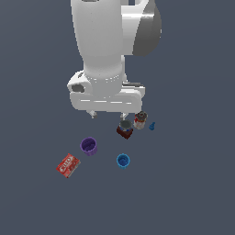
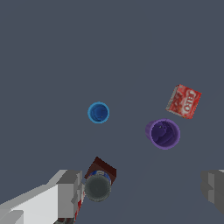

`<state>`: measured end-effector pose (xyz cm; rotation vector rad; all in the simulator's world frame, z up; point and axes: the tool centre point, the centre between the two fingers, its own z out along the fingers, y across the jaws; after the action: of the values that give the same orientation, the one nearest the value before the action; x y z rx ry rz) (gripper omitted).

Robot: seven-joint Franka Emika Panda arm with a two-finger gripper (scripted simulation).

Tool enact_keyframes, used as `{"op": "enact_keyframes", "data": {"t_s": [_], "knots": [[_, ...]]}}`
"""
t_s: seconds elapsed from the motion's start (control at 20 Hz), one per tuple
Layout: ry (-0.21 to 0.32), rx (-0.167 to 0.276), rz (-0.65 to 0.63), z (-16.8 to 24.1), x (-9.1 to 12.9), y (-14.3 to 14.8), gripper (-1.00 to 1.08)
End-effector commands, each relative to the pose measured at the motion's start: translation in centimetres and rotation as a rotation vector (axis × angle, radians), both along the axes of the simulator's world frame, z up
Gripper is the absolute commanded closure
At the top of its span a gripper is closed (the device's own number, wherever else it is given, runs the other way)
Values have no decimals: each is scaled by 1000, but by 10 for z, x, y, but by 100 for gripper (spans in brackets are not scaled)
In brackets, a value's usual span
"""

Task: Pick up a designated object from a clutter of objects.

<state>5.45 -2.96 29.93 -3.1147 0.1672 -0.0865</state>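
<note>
Here the claw (image 2: 140,188) stands wide open, holding nothing: in the wrist view one grey finger (image 2: 69,192) shows at one edge of the picture and the other finger at the opposite edge, with a dark red-brown block between them. In the exterior view the claw itself is mostly hidden under the white wrist body of the arm (image 1: 108,92), which hangs above the far part of the clutter.

Closest to the claw is the dark red-brown block (image 1: 125,131) with a grey round top; in the wrist view it (image 2: 101,168) lies just beside the nearer finger, apart from it as far as can be told. Just beside the block, toward the exterior view's right, stands a small can (image 1: 141,120), and near that a tiny blue piece (image 1: 152,125).

Farther out sits the blue cup (image 1: 123,160), upright with its mouth open upward, well apart from the block. The purple cup (image 1: 89,146) stands toward the exterior view's left, also upright and empty.

Farthest from the claw lies the red flat box (image 1: 68,165), flat on the tabletop with white lettering on its face, turned at an angle. It rests near the purple cup but not touching it, and well apart from the claw; in the wrist view it (image 2: 183,101) lies beyond the purple cup (image 2: 163,134).
</note>
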Motion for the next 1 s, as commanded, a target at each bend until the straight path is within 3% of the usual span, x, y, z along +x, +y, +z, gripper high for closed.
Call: {"op": "enact_keyframes", "data": {"t_s": [0.0,0.5,0.95], "knots": [[5,5,-33,-14,11,-14,-92],[26,16,-193,-91,54,-86,-92],[45,9,-327,-170,72,-154,-92]]}}
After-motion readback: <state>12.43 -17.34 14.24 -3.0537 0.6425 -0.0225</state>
